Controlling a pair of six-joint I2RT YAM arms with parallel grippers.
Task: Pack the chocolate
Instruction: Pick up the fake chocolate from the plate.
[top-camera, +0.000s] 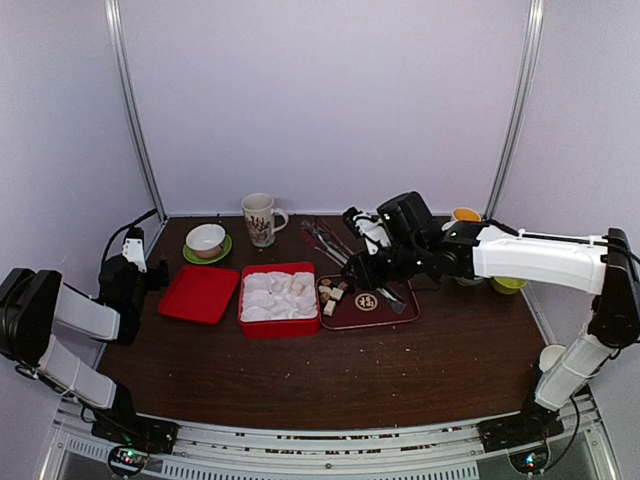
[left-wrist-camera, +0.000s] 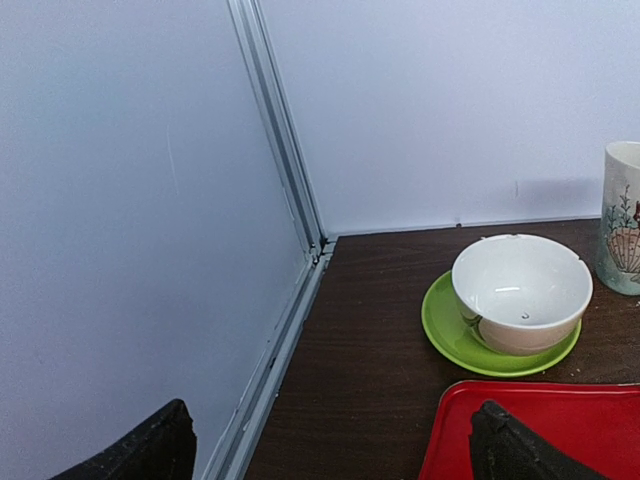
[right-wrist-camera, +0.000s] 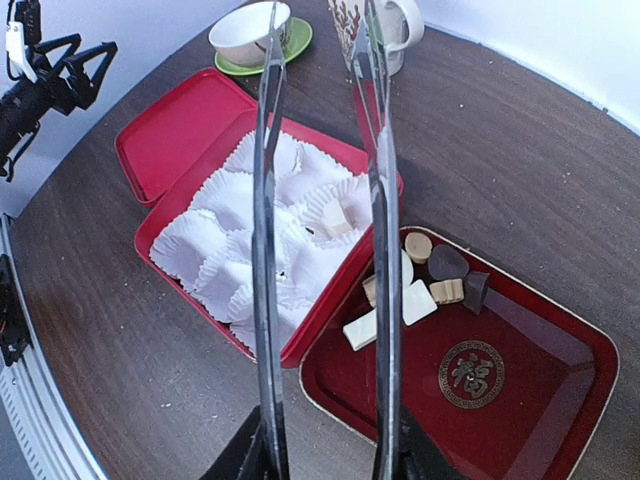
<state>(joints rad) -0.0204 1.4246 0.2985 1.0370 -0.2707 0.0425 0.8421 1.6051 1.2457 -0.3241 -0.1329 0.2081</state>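
Several pieces of chocolate (right-wrist-camera: 430, 285), cream and brown, lie in the far left corner of a dark red tray (right-wrist-camera: 540, 400), seen from above as the chocolate (top-camera: 332, 293). One cream piece (right-wrist-camera: 335, 218) sits in a paper cup inside the red box (right-wrist-camera: 330, 300). My right gripper (right-wrist-camera: 325, 455) holds metal tongs (right-wrist-camera: 265, 200). Their two arms stand apart, reaching over the box and tray edge, with nothing between them. My left gripper (left-wrist-camera: 330, 420) is open and empty at the table's left edge, beside the red lid (left-wrist-camera: 560, 420).
A white bowl on a green saucer (top-camera: 206, 240) and a patterned mug (top-camera: 260, 218) stand behind the red lid (top-camera: 199, 293). A yellow cup (top-camera: 465, 215) and a green dish (top-camera: 508, 285) sit at the right, behind my right arm. A white cup (top-camera: 550, 355) stands near the right edge.
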